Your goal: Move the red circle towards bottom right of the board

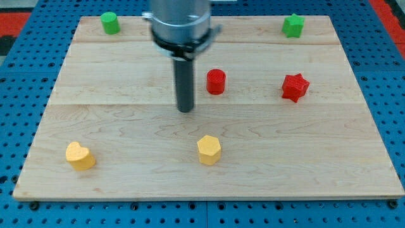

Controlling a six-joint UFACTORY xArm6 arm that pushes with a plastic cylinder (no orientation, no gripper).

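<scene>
On the pale, grained wooden surface point(126, 126), the smooth, squat red circle point(216, 82) is seen upright just right of my tip point(185, 110).

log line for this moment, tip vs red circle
my tip: left of red circle block, apart | target: wooden board bottom right, not reached | push: not begun
</scene>
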